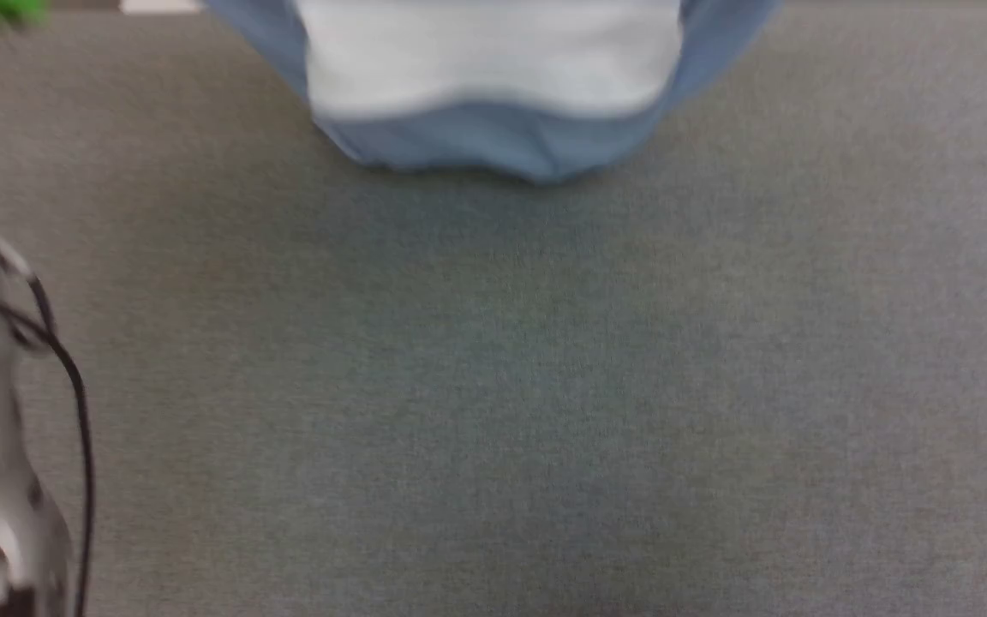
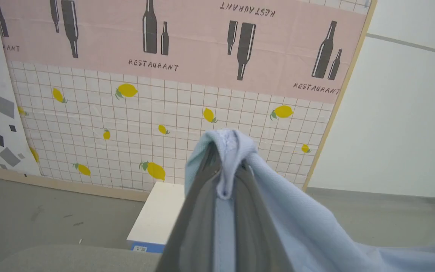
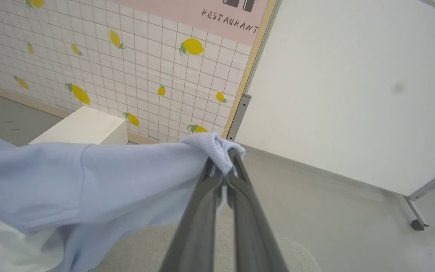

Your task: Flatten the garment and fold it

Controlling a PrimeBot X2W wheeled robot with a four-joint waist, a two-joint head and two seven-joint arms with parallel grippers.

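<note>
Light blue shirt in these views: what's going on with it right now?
The robot holds the light blue soft knit polo-style shirt up between its two arms. The left gripper is shut on one bunched edge and the right gripper on another, with fabric slung between them. In the blurred head view it hangs over the grey textured surface, not yet flattened or folded.

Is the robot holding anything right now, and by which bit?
The shirt: the left gripper and the right gripper each pinch a bunched bit of its cloth.
</note>
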